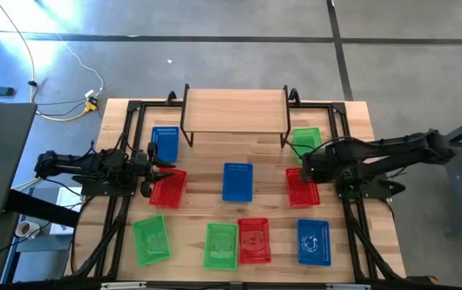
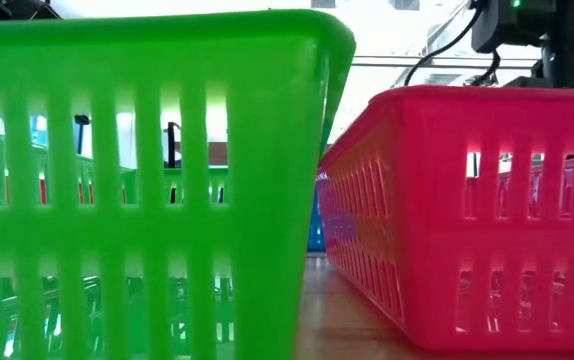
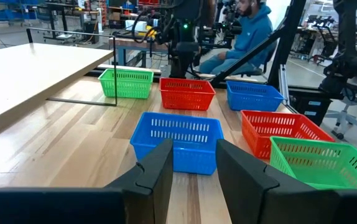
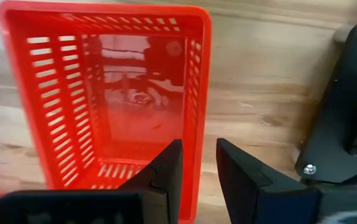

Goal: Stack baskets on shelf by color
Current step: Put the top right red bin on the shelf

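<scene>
Red plastic fills my right wrist view: the right gripper [image 4: 194,163] hangs directly over the right-hand red basket [image 1: 300,187], its fingers a narrow gap apart and straddling the basket's long side wall, not yet closed on it and holding nothing. That basket sits on the tabletop [image 1: 271,157] near the right front leg of the shelf [image 1: 234,110], just near-side of a green basket [image 1: 306,141]. The shelf board is bare; none of the nine baskets is stacked, so I judge the task is at its first pick. The left gripper [image 1: 152,171] waits at the left, between a blue basket [image 1: 165,143] and another red basket [image 1: 168,188], fingers likewise slightly apart and empty. My next move calls for lowering the right fingers over the wall, pinching it, then lifting cleanly and carrying the basket far-side onto the shelf without snagging the green one.
</scene>
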